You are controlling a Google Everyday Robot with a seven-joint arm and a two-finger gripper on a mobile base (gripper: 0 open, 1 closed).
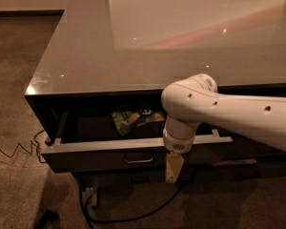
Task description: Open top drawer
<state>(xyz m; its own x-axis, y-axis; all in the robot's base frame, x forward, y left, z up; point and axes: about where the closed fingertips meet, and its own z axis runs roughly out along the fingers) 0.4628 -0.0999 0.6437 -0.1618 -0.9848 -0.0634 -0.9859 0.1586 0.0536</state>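
Note:
The top drawer stands pulled out from under the glossy grey cabinet top. Its dark front carries a small metal pull handle at the centre. A green packet lies inside on the drawer floor. My gripper hangs from the white arm in front of the drawer front, just right of the handle, its yellowish fingers pointing down below the drawer's top edge.
A black cable runs across the floor under the cabinet, and a thin wire zigzags on the carpet at the left. Another dark drawer front sits to the right, partly behind the arm.

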